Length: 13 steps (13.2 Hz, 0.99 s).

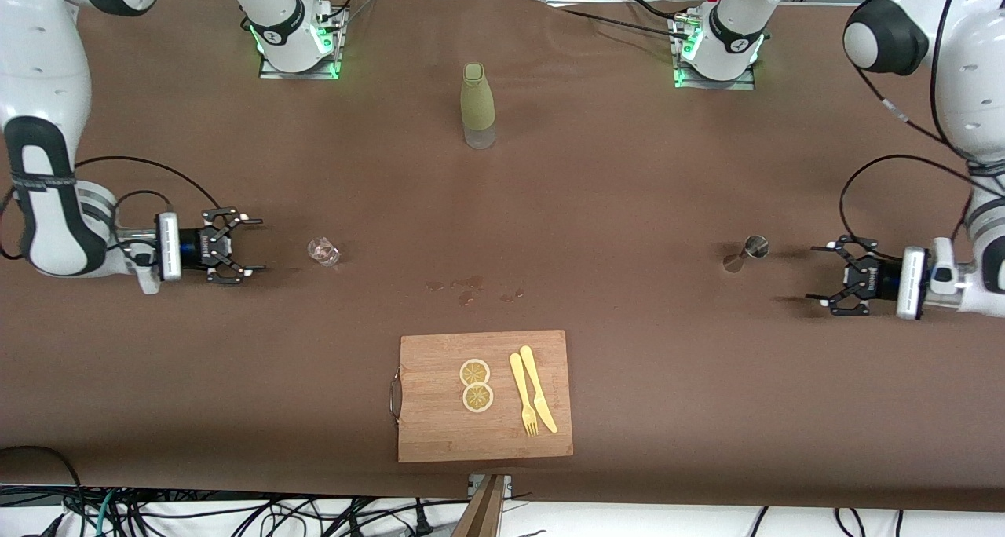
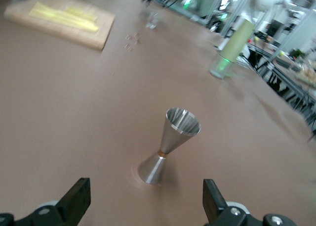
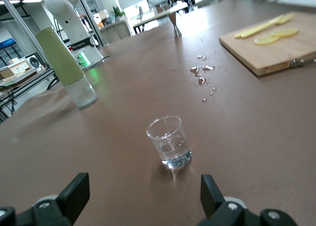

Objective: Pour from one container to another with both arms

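1. Two containers matter here: a small clear shot glass [image 1: 323, 251] with a little liquid in it, standing on the brown counter [image 1: 628, 207] toward the right arm's end, and a polished steel hourglass-shaped jigger [image 1: 744, 254] standing upright toward the left arm's end.
2. The right gripper [image 1: 253, 246] is moving above the counter, a little short of the shot glass, jaws spread wide and holding nothing, with the glass lined up between them in the right wrist view [image 3: 169, 141].
3. The left gripper [image 1: 818, 274] is likewise above the counter near the jigger, jaws released and empty; the left wrist view shows the jigger [image 2: 168, 144] centred ahead of them.
4. The glass looks light, rigid, smooth and breakable; I would take it around mid-wall with modest force and keep it level, since its contents could slop out.
5. The jigger is likely light, stiff and slick; its narrow waist seems the safest hold, because the flared cones could slide out of a squeeze.
6. Small wet spots [image 1: 471, 290] lie mid-counter; a green-sleeved bottle [image 1: 477, 105] and a wooden cutting board [image 1: 440, 427] stand apart, untouched.
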### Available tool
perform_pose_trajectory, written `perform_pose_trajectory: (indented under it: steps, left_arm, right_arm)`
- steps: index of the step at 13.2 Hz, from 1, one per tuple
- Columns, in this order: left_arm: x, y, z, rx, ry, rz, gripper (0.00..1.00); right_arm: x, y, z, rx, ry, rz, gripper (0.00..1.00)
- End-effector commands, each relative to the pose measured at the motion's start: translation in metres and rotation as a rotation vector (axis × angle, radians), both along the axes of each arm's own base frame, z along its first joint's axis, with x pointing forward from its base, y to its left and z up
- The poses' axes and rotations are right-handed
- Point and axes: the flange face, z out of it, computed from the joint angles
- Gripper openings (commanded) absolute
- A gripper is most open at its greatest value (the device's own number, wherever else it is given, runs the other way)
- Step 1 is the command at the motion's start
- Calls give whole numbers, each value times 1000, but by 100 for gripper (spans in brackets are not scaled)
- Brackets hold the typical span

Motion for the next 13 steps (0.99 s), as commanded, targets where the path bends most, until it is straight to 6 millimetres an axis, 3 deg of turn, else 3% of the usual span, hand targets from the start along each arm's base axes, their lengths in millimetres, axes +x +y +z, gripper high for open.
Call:
perform_pose_trajectory:
  steps: [1,5,8,10,13]
  left_arm:
    - [3,-10,70,189,211,95,100]
    - [6,-50,185,410,449,299,100]
    - [0,-84,230,464,605,417,100]
    - [-4,-111,260,561,671,487,100]
    - [-10,-161,298,744,723,570,100]
  right_arm:
    - [16,-10,60,-191,144,-12,100]
    - [22,-11,143,-492,326,-90,100]
    - [25,11,206,-705,398,-175,100]
    - [16,31,260,-870,441,-286,100]
    - [-1,52,319,-995,480,-433,100]
